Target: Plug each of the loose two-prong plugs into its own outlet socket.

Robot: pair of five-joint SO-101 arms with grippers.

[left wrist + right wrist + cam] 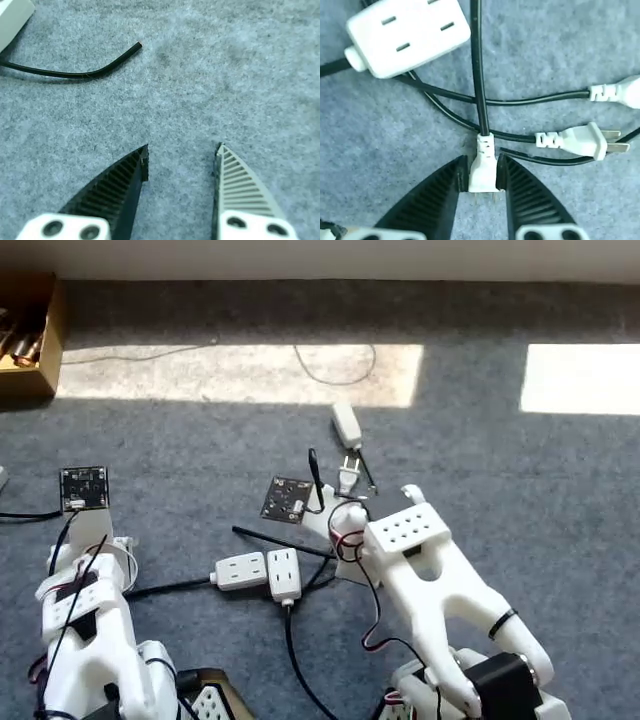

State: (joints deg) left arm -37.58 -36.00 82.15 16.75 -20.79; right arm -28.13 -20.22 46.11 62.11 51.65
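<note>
On the grey carpet (240, 60) at far left, the left gripper (182, 147) hangs just above the pile. Its jaws stand apart, one black finger (120, 185) and one white finger (235, 180), w/ nothing btwn them. Ahead of it lies the cut end of a thin black cable (75, 74), well clear of the fingertips.

At centre in the high view, a white rectangular outlet block (240, 570) lies flat, touching a second white outlet block (284, 575). Black cords lead off from both. In the right wrist view one of these blocks shows four slots, all empty.

To the right, the right gripper (482, 161) is closing w/ both black fingers on the body of a white two-prong plug (482, 177), low at the carpet. The plug's prongs are mostly hidden under the jaws. Its black cord (477, 75) runs straight off past the block. The plug is well apart from the block and sits in no socket.

Near it a second white two-prong plug (582, 142) lies flat on the carpet, its bare prongs aimed away from the first one, also unplugged. Beyond that is the white ribbed end of a third cord (620, 92); can't tell its prongs.
</note>
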